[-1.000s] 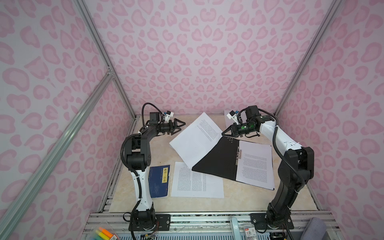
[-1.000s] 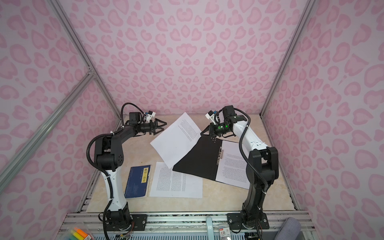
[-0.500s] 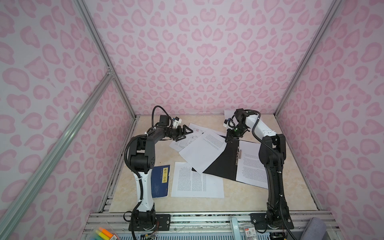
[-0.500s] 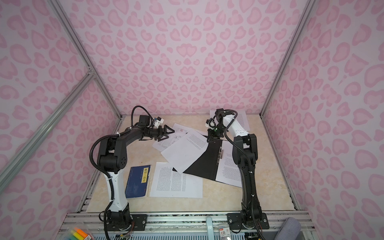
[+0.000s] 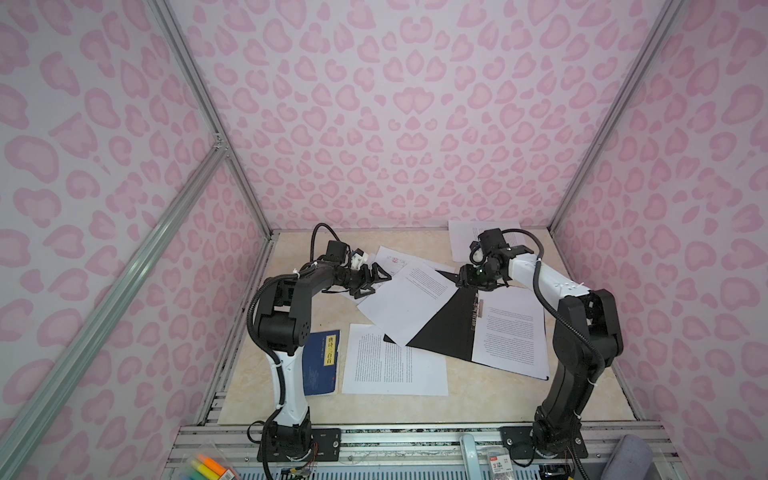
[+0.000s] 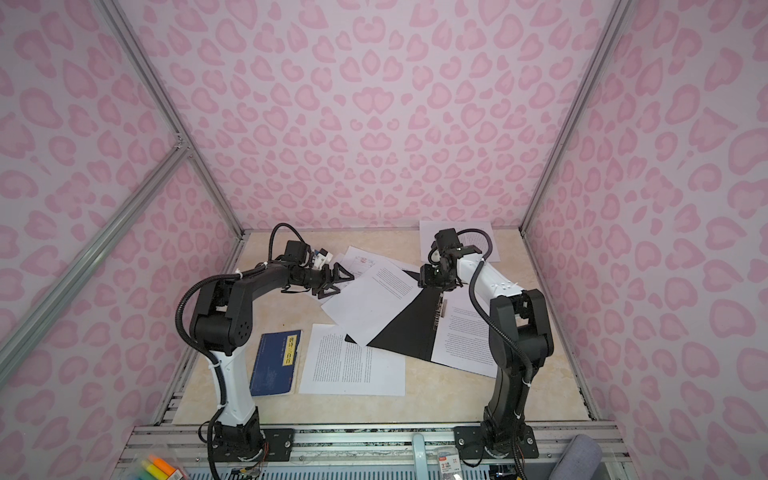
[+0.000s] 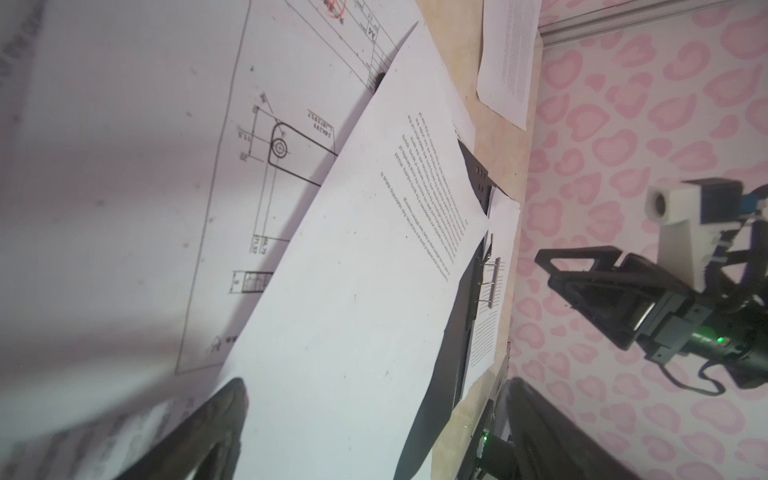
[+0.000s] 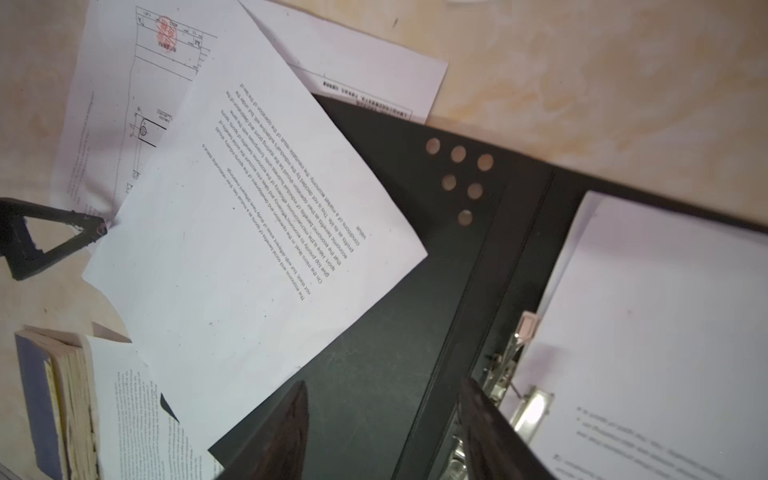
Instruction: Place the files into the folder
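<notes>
Hovers the right gripper (image 5: 462, 283), jaws apart and empty, over the far corner of the open folder (image 5: 440, 332) mid-table. Has one of the files (image 5: 405, 301) slanting across its black flap. Lays a long edge beside the left gripper (image 5: 380, 284), wide open, empty, maybe touching. Looks nearer to left.

Both top views look down from high at the front; both close wrist views share the folder (image 7: 449, 374) (image 8: 395, 332).

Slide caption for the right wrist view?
Open folder, one printed sheet lying partly across its black inside, right gripper jaws apart above.
</notes>
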